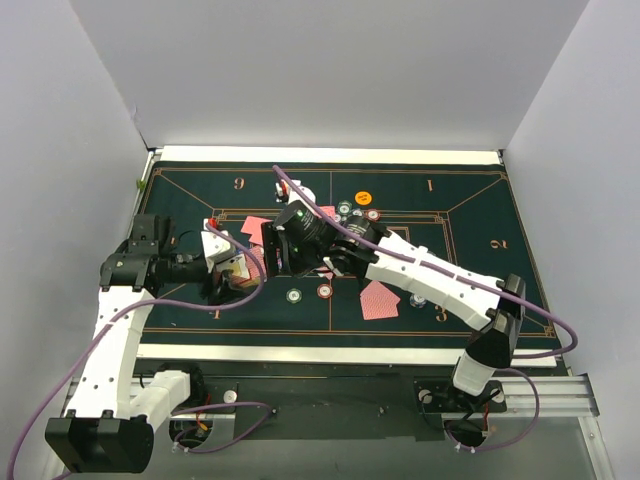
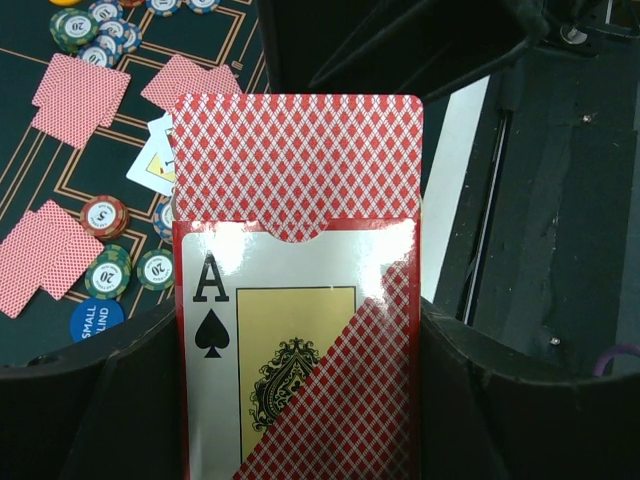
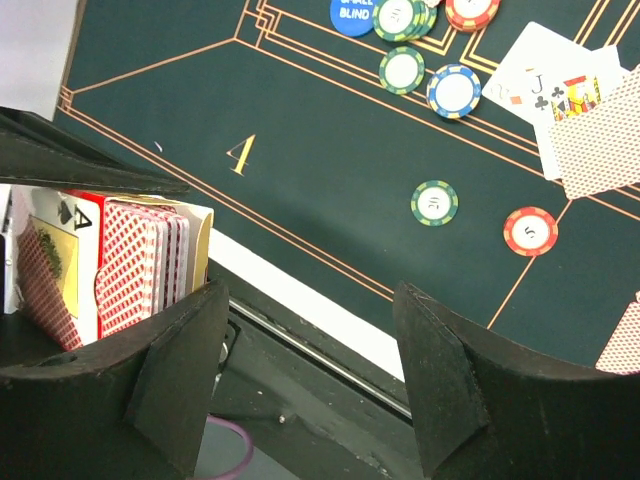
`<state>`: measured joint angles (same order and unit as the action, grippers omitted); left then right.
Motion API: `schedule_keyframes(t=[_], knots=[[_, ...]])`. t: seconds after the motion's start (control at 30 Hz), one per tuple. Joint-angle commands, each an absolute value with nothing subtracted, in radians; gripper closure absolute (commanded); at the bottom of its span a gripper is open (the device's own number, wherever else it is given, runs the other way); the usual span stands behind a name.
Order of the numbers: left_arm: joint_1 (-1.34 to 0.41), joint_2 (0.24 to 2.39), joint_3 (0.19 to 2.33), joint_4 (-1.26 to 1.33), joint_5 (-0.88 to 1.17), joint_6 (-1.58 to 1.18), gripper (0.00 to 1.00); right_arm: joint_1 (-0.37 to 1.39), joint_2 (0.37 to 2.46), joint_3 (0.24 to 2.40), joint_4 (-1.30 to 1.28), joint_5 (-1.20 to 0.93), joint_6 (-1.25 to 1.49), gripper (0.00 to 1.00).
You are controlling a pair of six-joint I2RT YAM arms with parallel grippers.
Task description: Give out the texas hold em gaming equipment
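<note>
Plain pale grey walls (image 1: pixel 330 70) enclose the worktop (image 1: pixel 330 155) on three sides; a dark green felt mat (image 1: pixel 480 215) with orange lines covers it under bright, even light.

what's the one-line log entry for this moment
left jaws: shut on card box | right jaws: open, empty, near card box | mat: cards, chips spread

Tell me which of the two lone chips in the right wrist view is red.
The red chip marked 5, farther from the printed 4; the green chip beside it is nearer.
</note>
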<state>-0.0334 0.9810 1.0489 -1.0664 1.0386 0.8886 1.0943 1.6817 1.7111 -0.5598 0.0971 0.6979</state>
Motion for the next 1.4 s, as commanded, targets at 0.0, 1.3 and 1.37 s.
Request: schedule_keyframes(t=[0.0,1.3,1.37], knots=[[-0.038,0.945,1.034,-1.043,1.078,0.933,1.0,1.109,1.689,1.714,-0.555,0.089,0.703,0.38],[0.094,1.476,0.92,-1.199,1.032,1.784,1.0,0.649,1.213,1.106,-0.417,-0.044,0.802,0.36],[0.094,1.522,0.954,-1.274,1.031,1.869,1.0,0.637,1.212,1.104,-0.414,-0.054,0.805,0.36]])
